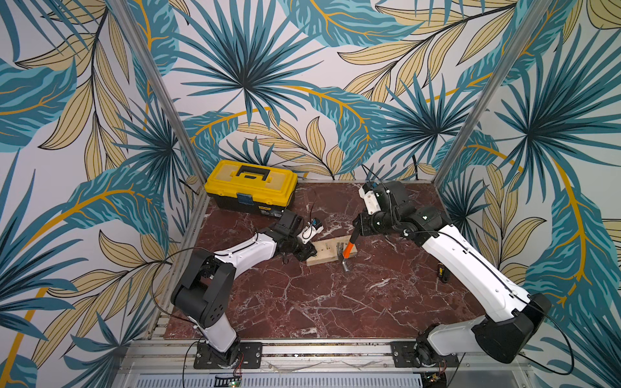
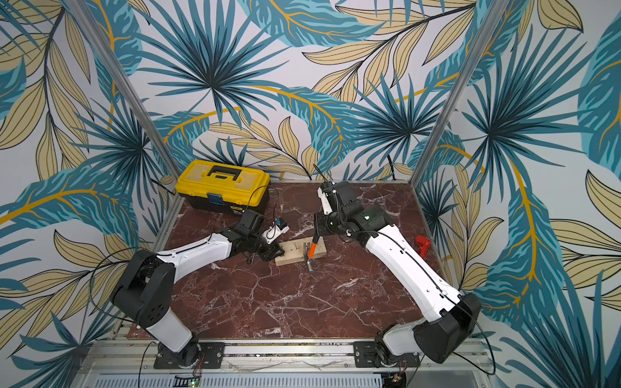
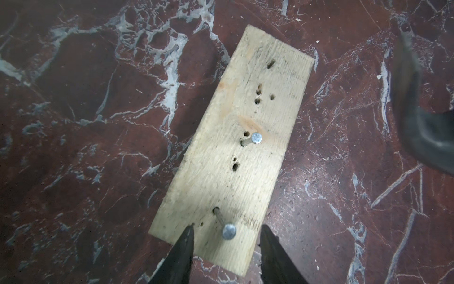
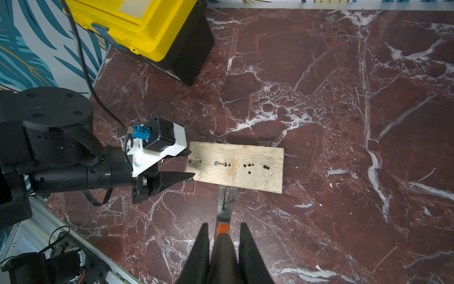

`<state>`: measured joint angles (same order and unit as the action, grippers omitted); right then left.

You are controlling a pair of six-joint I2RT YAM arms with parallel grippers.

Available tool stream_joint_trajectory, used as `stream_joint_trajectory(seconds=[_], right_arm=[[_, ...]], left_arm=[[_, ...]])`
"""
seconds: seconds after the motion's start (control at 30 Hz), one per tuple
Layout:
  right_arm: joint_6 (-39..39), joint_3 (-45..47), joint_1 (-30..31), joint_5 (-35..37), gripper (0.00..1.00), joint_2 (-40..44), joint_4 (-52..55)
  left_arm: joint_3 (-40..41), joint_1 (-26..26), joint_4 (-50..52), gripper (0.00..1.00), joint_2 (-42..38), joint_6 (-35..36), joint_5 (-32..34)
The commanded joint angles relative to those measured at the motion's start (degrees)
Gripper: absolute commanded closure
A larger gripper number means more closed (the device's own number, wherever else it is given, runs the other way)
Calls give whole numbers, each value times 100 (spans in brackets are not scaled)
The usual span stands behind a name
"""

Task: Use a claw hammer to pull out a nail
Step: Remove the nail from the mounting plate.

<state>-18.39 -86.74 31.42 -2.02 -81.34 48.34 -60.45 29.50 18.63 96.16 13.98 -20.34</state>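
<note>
Now the right gripper (image 4: pixel 222 225) squeezes the claw hammer (image 4: pixel 227 196) by its black handle, and the left gripper (image 3: pixel 227 225) is partly open at one end of the wood board (image 3: pixel 216 177).

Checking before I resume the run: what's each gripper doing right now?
Left gripper: open, fingertips at the board's end, holding nothing.
Right gripper: shut on the hammer's handle.

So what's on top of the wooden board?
Two nails stick up from the wooden board: a middle nail and an end nail. Empty holes dot it. How deep the nails go is hidden inside the wood.
</note>
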Motion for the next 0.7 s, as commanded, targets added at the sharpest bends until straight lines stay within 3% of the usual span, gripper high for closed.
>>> stream_joint_trajectory(seconds=[0.0,0.37,0.67], right_arm=[[-75,-228,56,-146,100,-63,-212],[-121,-221,76,-132,100,-171,-337],[-131,-343,80,-132,100,-403,-326]], left_arm=[[-216,69,-150,55,151,105,118],[-251,134,37,57,211,-1013,480],[-109,335,39,58,341,-930,853]])
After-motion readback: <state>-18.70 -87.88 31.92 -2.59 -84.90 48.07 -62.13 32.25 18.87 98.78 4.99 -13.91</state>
